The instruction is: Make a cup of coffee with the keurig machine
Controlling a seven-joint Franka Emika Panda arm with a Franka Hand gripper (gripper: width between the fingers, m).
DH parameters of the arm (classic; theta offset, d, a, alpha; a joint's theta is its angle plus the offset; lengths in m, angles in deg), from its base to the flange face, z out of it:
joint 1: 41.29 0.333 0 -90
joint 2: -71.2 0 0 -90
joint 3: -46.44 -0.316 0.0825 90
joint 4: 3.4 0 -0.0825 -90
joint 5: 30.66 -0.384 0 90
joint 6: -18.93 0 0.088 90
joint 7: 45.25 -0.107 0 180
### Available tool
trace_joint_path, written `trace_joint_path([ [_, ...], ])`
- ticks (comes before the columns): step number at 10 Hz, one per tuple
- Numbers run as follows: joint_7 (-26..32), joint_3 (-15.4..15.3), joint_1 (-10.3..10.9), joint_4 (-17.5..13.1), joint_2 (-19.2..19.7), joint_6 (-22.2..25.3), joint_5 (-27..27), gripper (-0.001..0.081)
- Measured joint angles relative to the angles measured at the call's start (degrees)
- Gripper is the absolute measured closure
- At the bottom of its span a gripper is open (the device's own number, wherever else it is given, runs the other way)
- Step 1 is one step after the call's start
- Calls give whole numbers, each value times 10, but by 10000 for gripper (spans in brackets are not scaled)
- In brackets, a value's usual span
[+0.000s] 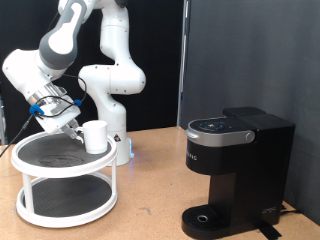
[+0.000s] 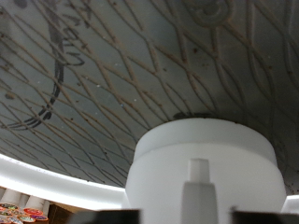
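The white cup (image 1: 95,135) stands upright on the dark mesh top of a round white two-tier rack (image 1: 62,208) at the exterior view's left. My gripper (image 1: 74,124) is right beside the cup, on its left in the exterior view, reaching down at a slant. In the wrist view the cup (image 2: 201,154) fills the lower middle with its handle (image 2: 196,182) facing the camera. The gripper (image 2: 187,218) shows only as dark fingertips (image 2: 103,217) at the frame's edge, partly closed on either side of the cup's handle. The black keurig machine (image 1: 235,170) stands at the exterior view's right, lid down.
The rack's mesh top (image 2: 93,84) carries only the cup. The keurig's round drip base (image 1: 207,218) has nothing on it. The robot's white base (image 1: 112,120) stands just behind the rack. A dark curtain hangs behind the machine.
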Motion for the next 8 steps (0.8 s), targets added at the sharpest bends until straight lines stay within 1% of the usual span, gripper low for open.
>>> trace_joint_path([
  [1,1,0,0,0,0,-1,-1,760],
  [2,2,0,0,0,0,-2,-1,760],
  [3,2,0,0,0,0,-2,-1,791],
  [6,1,0,0,0,0,3,-1,803],
  [8,-10,1,-5,-8,-2,46,2,804],
])
